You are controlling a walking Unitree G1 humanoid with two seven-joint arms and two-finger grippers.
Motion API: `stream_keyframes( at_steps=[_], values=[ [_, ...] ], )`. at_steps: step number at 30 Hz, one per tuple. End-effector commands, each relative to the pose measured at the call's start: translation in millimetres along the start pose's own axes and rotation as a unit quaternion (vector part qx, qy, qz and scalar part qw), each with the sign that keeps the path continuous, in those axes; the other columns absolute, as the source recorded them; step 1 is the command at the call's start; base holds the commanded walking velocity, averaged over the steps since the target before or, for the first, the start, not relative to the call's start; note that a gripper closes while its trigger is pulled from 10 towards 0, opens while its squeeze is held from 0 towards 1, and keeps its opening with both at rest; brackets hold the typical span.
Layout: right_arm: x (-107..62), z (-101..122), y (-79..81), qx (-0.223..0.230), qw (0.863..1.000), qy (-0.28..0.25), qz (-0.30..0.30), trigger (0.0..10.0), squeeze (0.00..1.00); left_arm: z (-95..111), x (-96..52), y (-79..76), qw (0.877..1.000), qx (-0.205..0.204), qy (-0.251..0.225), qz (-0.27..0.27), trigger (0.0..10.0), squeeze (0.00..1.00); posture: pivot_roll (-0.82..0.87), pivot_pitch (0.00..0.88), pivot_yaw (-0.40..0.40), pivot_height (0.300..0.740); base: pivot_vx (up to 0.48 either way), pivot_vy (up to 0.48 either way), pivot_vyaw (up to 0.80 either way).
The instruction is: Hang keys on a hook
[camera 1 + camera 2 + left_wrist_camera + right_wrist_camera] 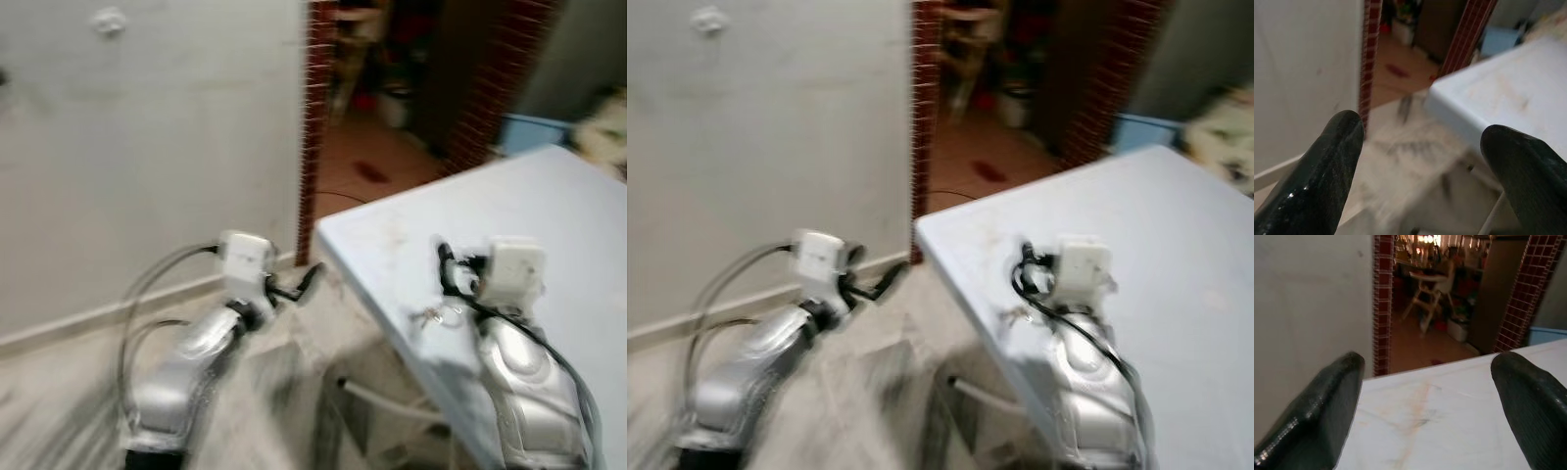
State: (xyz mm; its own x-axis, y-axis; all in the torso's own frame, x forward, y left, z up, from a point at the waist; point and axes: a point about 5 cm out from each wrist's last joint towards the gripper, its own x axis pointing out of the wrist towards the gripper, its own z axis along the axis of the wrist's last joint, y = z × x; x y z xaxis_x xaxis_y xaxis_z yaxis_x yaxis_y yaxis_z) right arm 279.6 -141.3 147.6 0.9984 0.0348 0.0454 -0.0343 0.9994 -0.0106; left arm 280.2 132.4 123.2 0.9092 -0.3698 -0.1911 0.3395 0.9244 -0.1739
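A small bunch of keys (429,315) lies on the pale blue table (549,215), near its left edge. My right gripper (447,266) hovers just above and behind the keys; the right wrist view shows its fingers (1327,401) wide open over the tabletop with nothing between them. My left gripper (306,279) is held out over the floor beside the table's corner, and its fingers (1327,166) are open and empty too. A small white hook-like fitting (108,20) sits high on the grey wall at the left. The head views are blurred.
A red brick-tiled doorway (313,117) opens behind the table onto a cluttered room with a white high chair (1432,293). A blue bin (534,132) stands at the back right. A table leg (387,401) runs under the table's edge.
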Motion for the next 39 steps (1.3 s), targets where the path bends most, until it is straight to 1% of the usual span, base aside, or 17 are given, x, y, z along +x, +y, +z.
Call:
stream_keyframes(
  at_steps=[1, 2, 3, 6, 9, 12, 13, 26, 29, 30, 33, 36, 39],
  values=[
    [-2.5, -6.7, -21.3, -0.010, 0.999, 0.018, -0.037, 10.0, 0.00, 7.3, 5.3, -20.3, 0.999, -0.008, -0.019, -0.042, 10.0, 0.00, 0.10, 0.000, -0.053, 0.740, 0.390, 0.000, 0.00],
    [-2.3, -6.9, -21.3, -0.010, 0.999, 0.018, -0.036, 10.0, 0.00, 5.4, 5.7, -18.6, 0.999, -0.004, -0.009, -0.030, 10.0, 0.00, 0.10, 0.000, -0.053, 0.740, 0.000, 0.000, 0.00],
    [-1.8, -7.3, -21.5, -0.009, 0.999, 0.018, -0.036, 10.0, 0.00, 3.0, 6.0, -17.8, 0.999, -0.010, 0.000, -0.031, 10.0, 0.00, 0.10, 0.000, -0.054, 0.740, 0.000, 0.000, 0.00],
    [-0.9, -7.8, -21.3, -0.008, 0.999, 0.019, -0.036, 10.0, 0.00, 0.8, 4.1, -19.7, 0.999, -0.007, 0.003, -0.043, 10.0, 0.00, 0.10, 0.000, -0.055, 0.740, 0.000, 0.000, 0.00],
    [-0.3, -8.0, -19.3, -0.008, 0.999, 0.020, -0.033, 10.0, 0.00, -4.5, 3.5, -18.0, 0.999, -0.004, 0.017, -0.034, 10.0, 0.00, 0.11, 0.000, -0.055, 0.740, 0.000, 0.000, 0.00],
    [0.3, -8.8, -19.5, -0.008, 0.999, 0.021, -0.033, 10.0, 0.00, -7.9, 4.2, -19.5, 0.999, -0.013, 0.026, -0.035, 10.0, 0.00, 0.11, 0.000, -0.057, 0.740, 0.000, 0.000, 0.00],
    [0.6, -8.9, -19.6, -0.009, 0.999, 0.022, -0.032, 10.0, 0.00, -9.2, 4.5, -20.6, 0.999, -0.006, 0.031, -0.035, 10.0, 0.00, 0.11, 0.000, -0.058, 0.740, 0.000, 0.000, 0.00],
    [2.1, -8.5, -19.7, -0.015, 0.999, 0.027, -0.026, 10.0, 0.00, -12.1, 6.8, -23.6, 0.999, -0.001, 0.037, -0.033, 10.0, 0.00, 0.10, 0.000, -0.065, 0.740, 0.000, 0.000, 0.00],
    [1.3, -9.6, -20.0, -0.016, 0.999, 0.036, -0.020, 10.0, 0.00, -12.0, 7.5, -23.5, 0.999, -0.001, 0.034, -0.025, 10.0, 0.00, 0.10, 0.000, -0.071, 0.740, 0.000, 0.000, 0.00],
    [-0.6, -13.2, -20.6, -0.019, 0.998, 0.051, -0.016, 10.0, 0.00, -11.1, 8.1, -22.7, 0.999, 0.008, 0.031, -0.018, 10.0, 0.00, 0.09, 0.000, -0.074, 0.740, 0.000, 0.000, 0.00],
    [-3.4, -16.3, -22.3, -0.025, 0.998, 0.063, -0.011, 10.0, 0.00, -10.8, 8.7, -22.9, 0.999, 0.013, 0.028, -0.015, 10.0, 0.00, 0.09, 0.000, -0.078, 0.740, 0.000, 0.000, 0.00],
    [-9.7, -23.6, -28.8, -0.037, 0.996, 0.084, -0.011, 10.0, 0.00, -12.8, 9.0, -24.2, 0.999, 0.008, 0.030, -0.014, 10.0, 0.00, 0.08, 0.000, -0.082, 0.740, 0.000, 0.000, 0.00],
    [-11.0, -24.9, -31.3, -0.036, 0.995, 0.088, -0.015, 10.0, 0.00, -15.0, 8.3, -24.2, 0.999, 0.007, 0.033, -0.015, 10.0, 0.00, 0.08, 0.000, -0.082, 0.740, 0.000, 0.000, 0.00]
  ],
)
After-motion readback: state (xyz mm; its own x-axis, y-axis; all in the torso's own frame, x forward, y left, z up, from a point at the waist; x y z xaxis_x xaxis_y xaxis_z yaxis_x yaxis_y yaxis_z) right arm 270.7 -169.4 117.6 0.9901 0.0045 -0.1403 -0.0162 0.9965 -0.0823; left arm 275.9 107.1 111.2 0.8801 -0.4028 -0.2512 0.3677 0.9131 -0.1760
